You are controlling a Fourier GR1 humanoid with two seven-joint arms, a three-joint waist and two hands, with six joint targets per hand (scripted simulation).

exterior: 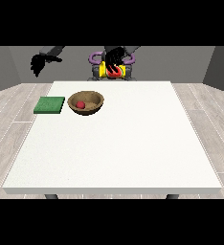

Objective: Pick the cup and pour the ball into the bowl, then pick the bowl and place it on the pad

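A: Pad [50, 105] first, lying green and flat near the bench's [114, 158] left edge. What is sitting next to it?

B: The bowl [86, 103], brown, resting upright just right of the pad, apart from it. The red ball [80, 104] is lying inside it, toward its left side.

A: And the hands?

B: The robot hand at the view's left [39, 62] is hanging in the air beyond the bench's far left corner, fingers pointing down and spread apart, holding nothing that I can see. It is staying well away from the pad and bowl.

A: The other one?

B: The robot hand at the view's right [115, 56] is showing up near the robot's chest, above the far edge of the bench. Something yellow and red, the cup [114, 71], is sitting just under its fingers, but whether those fingers are clamping it I cannot tell; the dark fingers are blending with the torso behind.

A: Anything further right?

B: Only bare white bench, stretching toward the camera.
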